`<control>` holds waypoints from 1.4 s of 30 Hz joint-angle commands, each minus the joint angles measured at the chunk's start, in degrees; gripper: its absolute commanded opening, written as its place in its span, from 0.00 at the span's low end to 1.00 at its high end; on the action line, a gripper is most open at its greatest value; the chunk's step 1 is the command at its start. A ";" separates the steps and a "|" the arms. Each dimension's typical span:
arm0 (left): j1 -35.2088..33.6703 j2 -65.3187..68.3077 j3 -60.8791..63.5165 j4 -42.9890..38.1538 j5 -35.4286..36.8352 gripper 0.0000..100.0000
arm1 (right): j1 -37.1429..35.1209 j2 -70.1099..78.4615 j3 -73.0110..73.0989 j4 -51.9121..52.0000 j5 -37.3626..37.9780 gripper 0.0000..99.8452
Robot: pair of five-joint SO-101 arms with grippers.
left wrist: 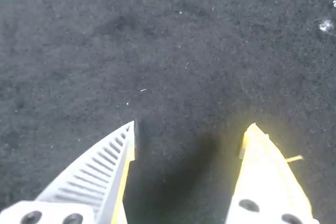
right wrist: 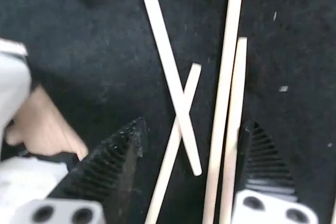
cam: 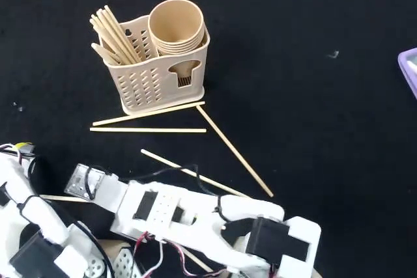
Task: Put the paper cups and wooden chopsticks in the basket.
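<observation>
A beige slotted basket (cam: 159, 76) stands at the back left and holds stacked paper cups (cam: 176, 24) and a bundle of wooden chopsticks (cam: 114, 34). Several loose chopsticks lie on the black cloth in front of it, among them one (cam: 148, 113) against the basket's foot and a long diagonal one (cam: 234, 142). My right gripper (right wrist: 194, 125) is open just above several chopsticks: two crossed ones (right wrist: 164, 51) and two lying side by side (right wrist: 229, 24). My left gripper (left wrist: 192, 125) is open over bare cloth, with nothing between its fingers.
The right arm (cam: 169, 209) stretches across the front of the table toward the left, and the left arm (cam: 26, 226) sits at the front left corner. A purple object (cam: 409, 69) pokes in at the right edge. The tan table edge (right wrist: 47, 124) shows beside the cloth.
</observation>
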 commanded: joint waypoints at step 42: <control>-0.31 -1.93 -1.54 -0.70 0.44 0.32 | 14.51 -12.70 3.56 10.55 14.24 0.01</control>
